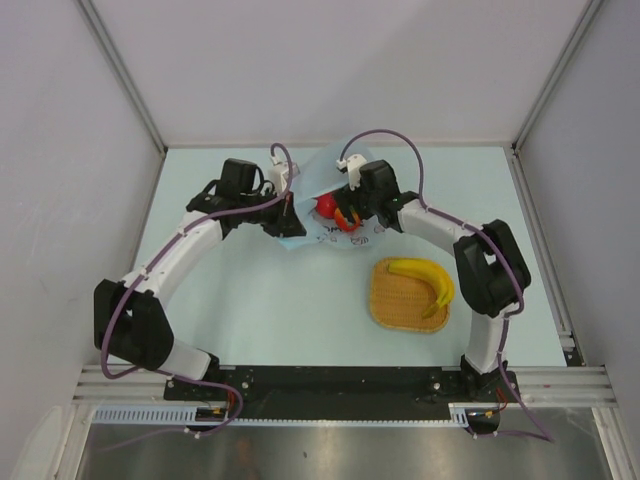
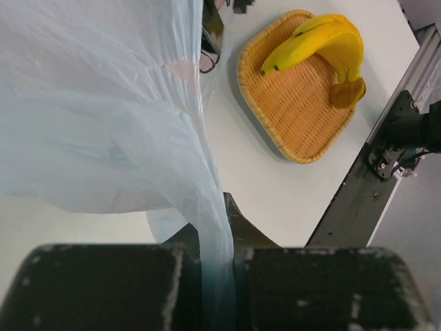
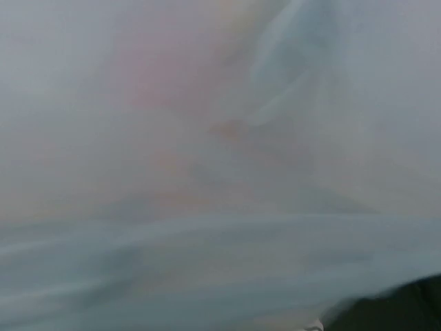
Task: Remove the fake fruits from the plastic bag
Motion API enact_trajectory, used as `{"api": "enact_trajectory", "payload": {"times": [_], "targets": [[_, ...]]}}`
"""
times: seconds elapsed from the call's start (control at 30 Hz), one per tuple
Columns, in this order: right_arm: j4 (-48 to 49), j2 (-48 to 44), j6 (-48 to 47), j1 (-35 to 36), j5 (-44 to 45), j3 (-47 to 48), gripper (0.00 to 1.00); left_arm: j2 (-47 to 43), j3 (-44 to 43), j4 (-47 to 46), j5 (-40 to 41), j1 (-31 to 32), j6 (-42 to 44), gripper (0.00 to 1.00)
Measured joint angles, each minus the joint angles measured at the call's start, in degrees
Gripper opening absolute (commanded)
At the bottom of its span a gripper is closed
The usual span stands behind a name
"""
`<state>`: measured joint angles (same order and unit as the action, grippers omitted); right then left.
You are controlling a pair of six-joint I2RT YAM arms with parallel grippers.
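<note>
Plastic bag (image 1: 312, 185) pinched by left fingers (image 2: 217, 238), right fingers (image 1: 342, 213) open, 1 banana (image 1: 425, 275) on 1 mat (image 1: 395, 300)

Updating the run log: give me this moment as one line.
left gripper: shut on plastic bag | right gripper: at bag mouth, open | red fruit: at bag mouth | banana: on woven mat

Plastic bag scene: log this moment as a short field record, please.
bag: plastic bag, film pinched by left gripper
left gripper: shut on the bag
right gripper: at the bag, open; its wrist view shows only film
fruit at bag: red fruit
fruit out: banana on woven tray
</note>
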<state>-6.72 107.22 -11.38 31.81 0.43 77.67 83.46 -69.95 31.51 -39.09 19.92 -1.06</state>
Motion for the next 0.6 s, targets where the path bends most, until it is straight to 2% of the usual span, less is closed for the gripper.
{"api": "enact_trajectory", "payload": {"times": [0.4,0.53,0.6], "targets": [[-0.9,12.33,7.45,-0.81,-2.47,10.27,0.95,1.29,-1.6,2.1,0.52,0.11,2.45,0.03],[-2.27,14.67,8.72,-0.79,-2.84,12.63,0.89,2.1,-1.97,2.21,1.36,0.2,2.67,0.03],[-2.91,14.93,9.25,-0.87,-3.06,12.98,0.9,2.56,-2.27,2.19,1.46,0.2,2.67,0.03]]}}
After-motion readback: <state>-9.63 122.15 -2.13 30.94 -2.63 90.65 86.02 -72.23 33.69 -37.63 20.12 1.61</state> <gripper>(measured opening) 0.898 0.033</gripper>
